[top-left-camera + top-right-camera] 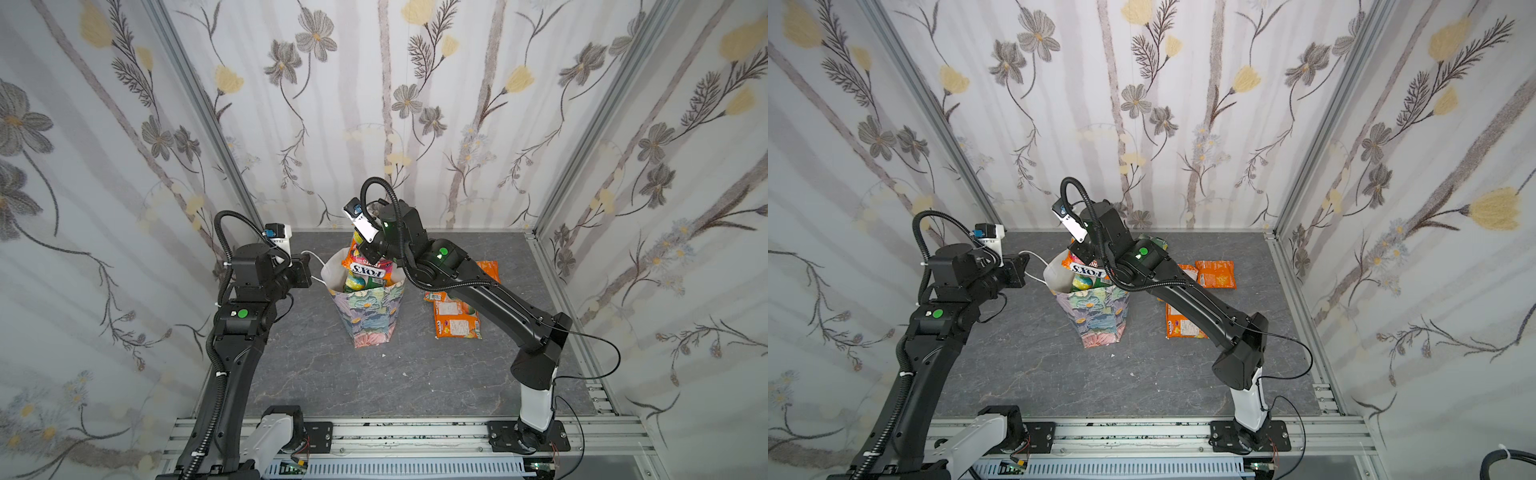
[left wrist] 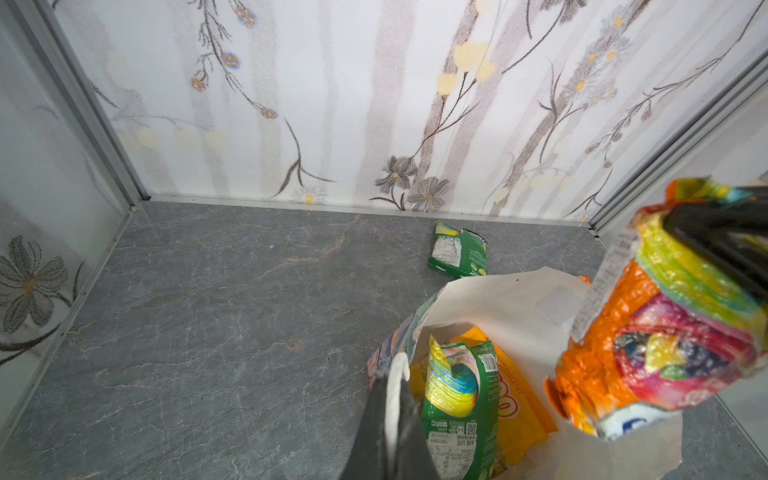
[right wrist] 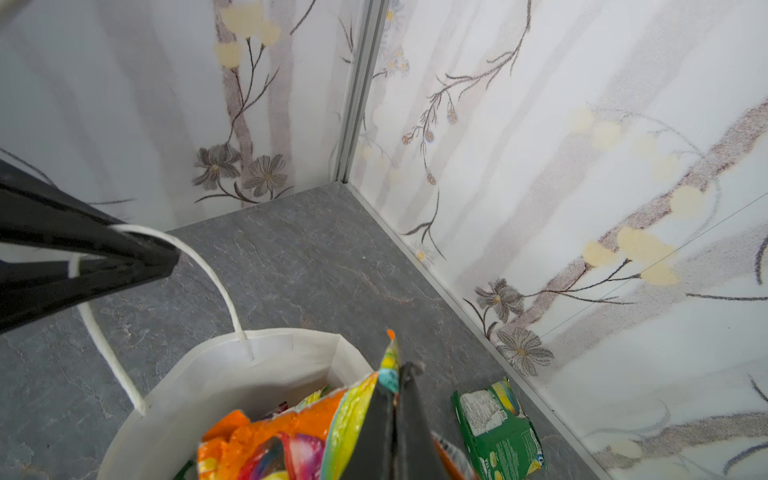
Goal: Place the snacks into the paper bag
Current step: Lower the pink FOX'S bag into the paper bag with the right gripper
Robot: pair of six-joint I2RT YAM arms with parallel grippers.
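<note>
The floral paper bag [image 1: 370,316] [image 1: 1098,320] stands upright mid-table with its white inside showing. My left gripper [image 1: 311,266] [image 2: 392,374] is shut on the bag's white cord handle [image 2: 397,386] [image 3: 208,266] and holds it out to the left. My right gripper [image 3: 401,374] [image 1: 365,249] is shut on the top edge of an orange FOX'S packet [image 1: 365,266] [image 2: 648,353] [image 3: 266,440], which hangs in the bag's mouth. A green packet [image 2: 461,407] and a yellow packet [image 2: 523,399] lie inside the bag.
Several orange packets [image 1: 457,318] [image 1: 1217,274] lie on the grey table right of the bag, partly under my right arm. A green packet [image 2: 457,249] [image 3: 498,432] lies behind the bag near the back wall. Floral walls close in three sides.
</note>
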